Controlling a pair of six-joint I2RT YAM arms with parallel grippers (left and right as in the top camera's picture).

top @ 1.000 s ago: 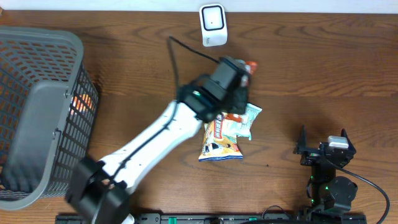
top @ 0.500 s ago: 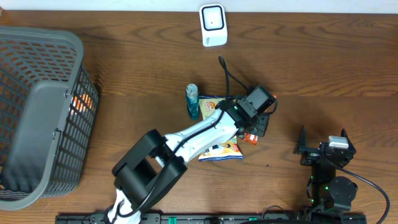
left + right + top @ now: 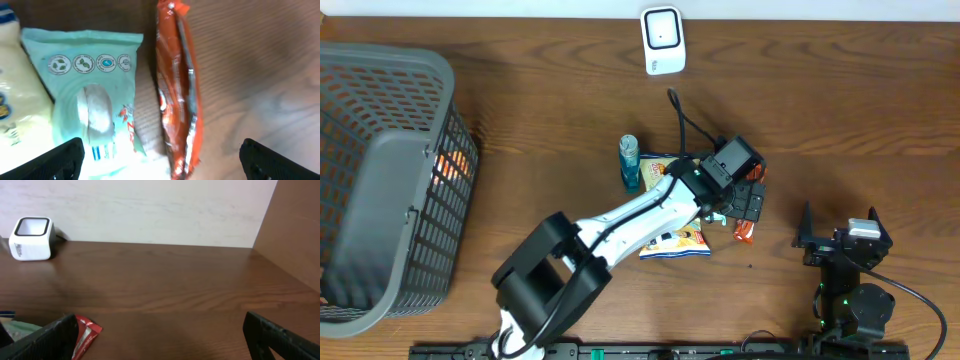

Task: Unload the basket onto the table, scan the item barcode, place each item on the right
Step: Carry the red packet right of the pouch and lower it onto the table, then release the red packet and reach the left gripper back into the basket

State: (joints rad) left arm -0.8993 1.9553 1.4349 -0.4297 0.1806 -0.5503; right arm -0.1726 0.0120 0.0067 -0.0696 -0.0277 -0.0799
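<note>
Orange-red crinkled foil snack packet (image 3: 177, 90) lies on the brown wooden table (image 3: 840, 120), seam side up. No barcode is readable on it in any view. It sits at the right edge of the item pile, well apart from the white box-shaped barcode scanner (image 3: 663, 40) at the table's far edge.

Left gripper (image 3: 748, 205) hovers right over the packet with its jaws spread wide. In the left wrist view the two black fingertips (image 3: 65, 156) stand at the bottom corners with the packet between them, touching neither.

Mint-green soft wet-wipes pack (image 3: 92, 85) lies just beside the packet. Its edge may touch the packet, cannot tell. Yellow printed snack bag (image 3: 675, 240) lies partly under the white left arm. Small teal-blue bottle (image 3: 630, 162) stands at the pile's left side.

Right gripper (image 3: 840, 235) is raised near the table's near edge, right of the packet. Its jaws are spread and hold nothing.

Grey plastic mesh basket (image 3: 380, 180) is at far left, with something orange showing through its wall.
</note>
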